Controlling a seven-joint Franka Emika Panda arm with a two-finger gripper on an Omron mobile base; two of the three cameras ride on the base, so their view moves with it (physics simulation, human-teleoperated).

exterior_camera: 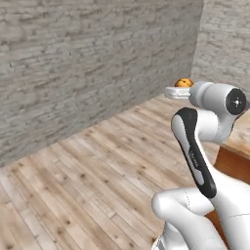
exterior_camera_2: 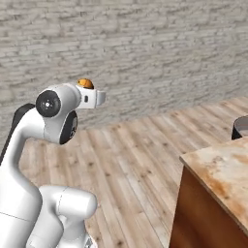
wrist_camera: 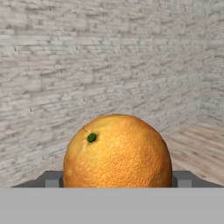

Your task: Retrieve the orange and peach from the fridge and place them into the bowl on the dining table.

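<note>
Orange [wrist_camera: 117, 151] orange-brown w/ green stem dot; dining table [exterior_camera_2: 220, 174] top beige, seemingly rust-blotched.

Table corner [exterior_camera_2: 220, 169] sits at four o'clock in the right base view, marbled beige top blotched rusty orange on a wooden base. A dark round object [exterior_camera_2: 240, 128] rests at its far edge, cut off. Plank floor [exterior_camera_2: 140, 160] underneath.
</note>
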